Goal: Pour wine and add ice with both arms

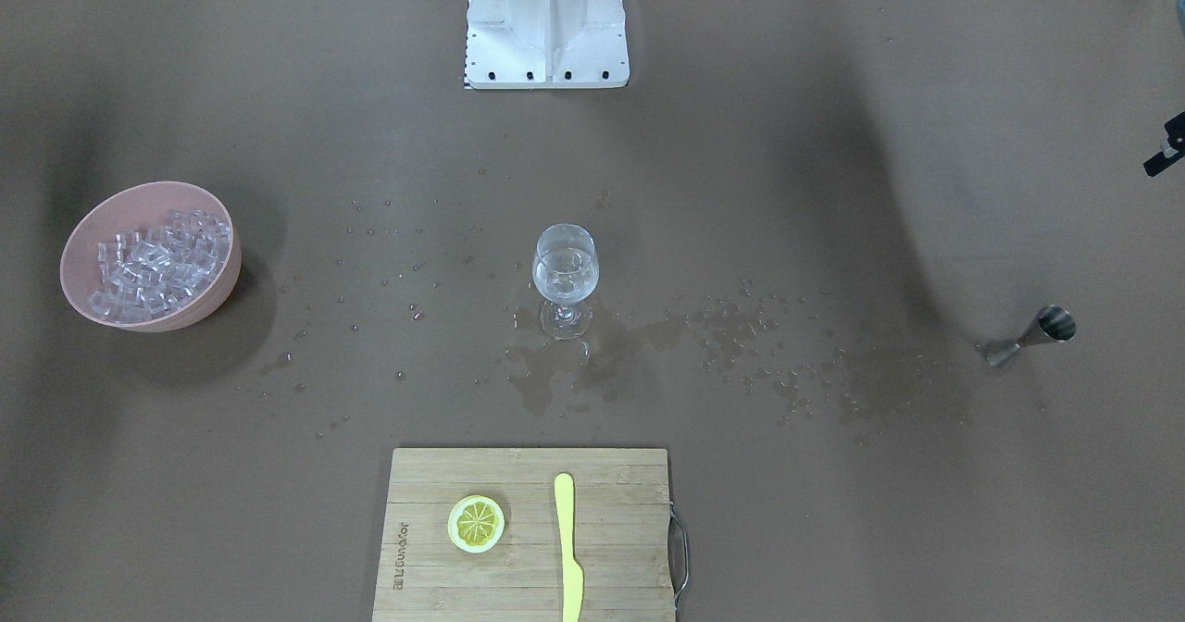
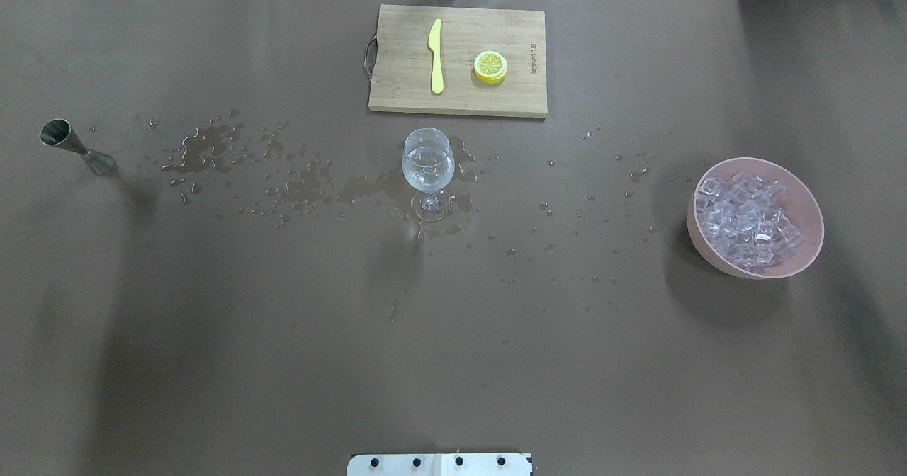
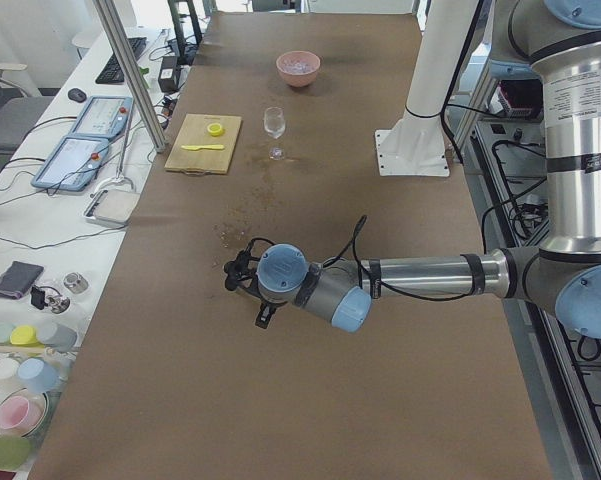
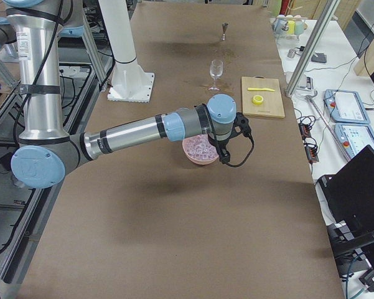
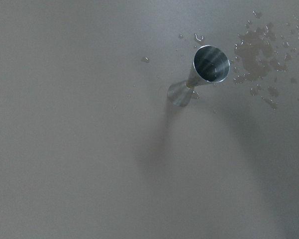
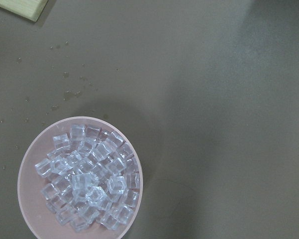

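Ice (image 6: 84,177) lies beneath the right gripper (image 4: 224,151)

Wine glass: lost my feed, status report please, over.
Left gripper above jigger, right gripper above bowl of ice; open or shut unclear. Wine glass upright, liquid inside. Puddles round its foot.

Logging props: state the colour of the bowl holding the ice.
Pale pink bowl, clearest in the right wrist view.
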`<state>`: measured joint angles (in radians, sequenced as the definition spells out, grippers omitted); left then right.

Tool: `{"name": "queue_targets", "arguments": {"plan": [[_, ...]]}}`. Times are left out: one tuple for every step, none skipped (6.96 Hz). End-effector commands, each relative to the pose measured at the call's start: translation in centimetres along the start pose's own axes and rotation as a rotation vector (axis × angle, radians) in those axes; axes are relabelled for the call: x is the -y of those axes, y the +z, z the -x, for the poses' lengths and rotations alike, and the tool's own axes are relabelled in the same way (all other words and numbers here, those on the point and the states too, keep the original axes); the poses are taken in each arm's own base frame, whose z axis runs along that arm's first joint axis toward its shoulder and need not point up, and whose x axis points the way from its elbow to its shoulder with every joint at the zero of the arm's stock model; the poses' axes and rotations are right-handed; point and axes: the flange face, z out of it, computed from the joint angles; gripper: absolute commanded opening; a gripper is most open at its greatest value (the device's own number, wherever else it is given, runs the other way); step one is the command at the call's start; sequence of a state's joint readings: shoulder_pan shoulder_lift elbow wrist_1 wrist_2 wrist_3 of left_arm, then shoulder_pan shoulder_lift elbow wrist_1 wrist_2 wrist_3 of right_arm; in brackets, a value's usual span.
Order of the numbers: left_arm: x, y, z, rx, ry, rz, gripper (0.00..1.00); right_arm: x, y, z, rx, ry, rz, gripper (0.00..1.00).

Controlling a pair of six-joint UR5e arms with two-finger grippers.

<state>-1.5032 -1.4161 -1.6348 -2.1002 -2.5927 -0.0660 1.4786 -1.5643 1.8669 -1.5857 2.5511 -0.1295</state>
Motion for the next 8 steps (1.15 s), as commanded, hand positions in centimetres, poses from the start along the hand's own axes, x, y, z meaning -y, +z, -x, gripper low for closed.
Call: {"name": "queue_targets", "arguments": {"plan": [[-0.1,0.0,-0.1,-0.007,-0.001,0.000,0.99,-0.2,0.2,-0.4,-0.001,0.008,0.006,1.00],[-0.1,0.0,-0.1,0.000,-0.001,0.000,0.99,-0.2,0.2,-0.4,-0.002,0.006,0.006,1.00],[-0.1,-0.1,-0.1,-0.002,0.005,-0.004,0.99,-0.2,0.3,-0.5,-0.005,0.006,0.007,1.00],[0.5,-0.8,-1.1,-0.001,0.040,-0.024,0.99,-0.2,0.3,-0.5,-0.005,0.009,0.007,1.00],[0.4,-0.8,-1.0,0.002,0.038,-0.023,0.99,-0.3,0.2,-0.7,-0.012,0.015,0.007,1.00],[0.2,-0.7,-0.9,0.008,0.037,-0.023,0.99,-0.3,0.2,-0.9,-0.020,0.016,0.006,1.00],[-0.3,-0.9,-0.5,0.055,0.060,-0.044,0.99,-0.4,0.3,-1.1,-0.021,0.021,0.010,1.00],[-1.1,-1.7,0.4,0.132,0.064,-0.072,0.99,-0.5,0.3,-1.3,-0.024,0.025,0.011,1.00]]}}
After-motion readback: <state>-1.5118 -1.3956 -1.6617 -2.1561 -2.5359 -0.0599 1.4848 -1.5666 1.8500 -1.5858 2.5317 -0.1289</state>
